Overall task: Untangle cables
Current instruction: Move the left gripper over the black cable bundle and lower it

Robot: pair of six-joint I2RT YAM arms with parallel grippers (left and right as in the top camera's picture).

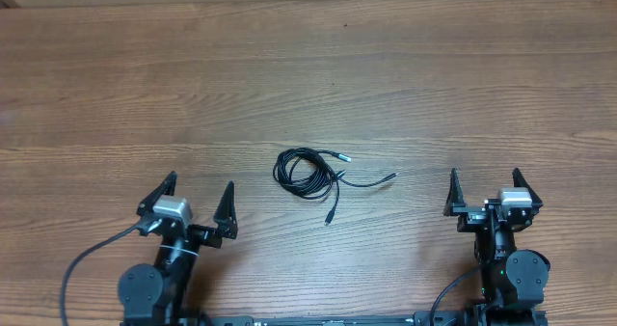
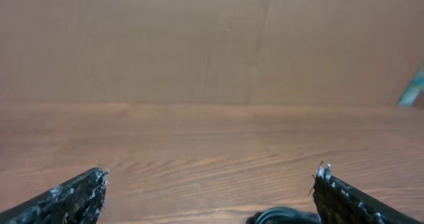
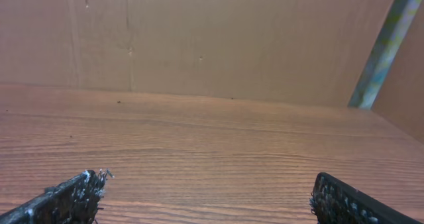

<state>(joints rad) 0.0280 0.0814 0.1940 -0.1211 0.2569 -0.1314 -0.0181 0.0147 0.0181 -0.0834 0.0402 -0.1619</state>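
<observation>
The cables (image 1: 310, 174) lie in a small coiled black bundle at the middle of the wooden table, with plug ends sticking out to the right and down. A sliver of the bundle shows at the bottom edge of the left wrist view (image 2: 281, 217). My left gripper (image 1: 200, 197) is open and empty, to the left of the bundle and nearer the front edge; its fingers frame bare wood in the left wrist view (image 2: 211, 177). My right gripper (image 1: 485, 185) is open and empty, to the right of the bundle. The right wrist view (image 3: 212, 184) shows no cable.
The wooden table (image 1: 308, 75) stretches away behind the cables. A brown wall (image 2: 199, 38) stands at its far edge. A greenish strip (image 3: 384, 45) leans at the far right in the right wrist view.
</observation>
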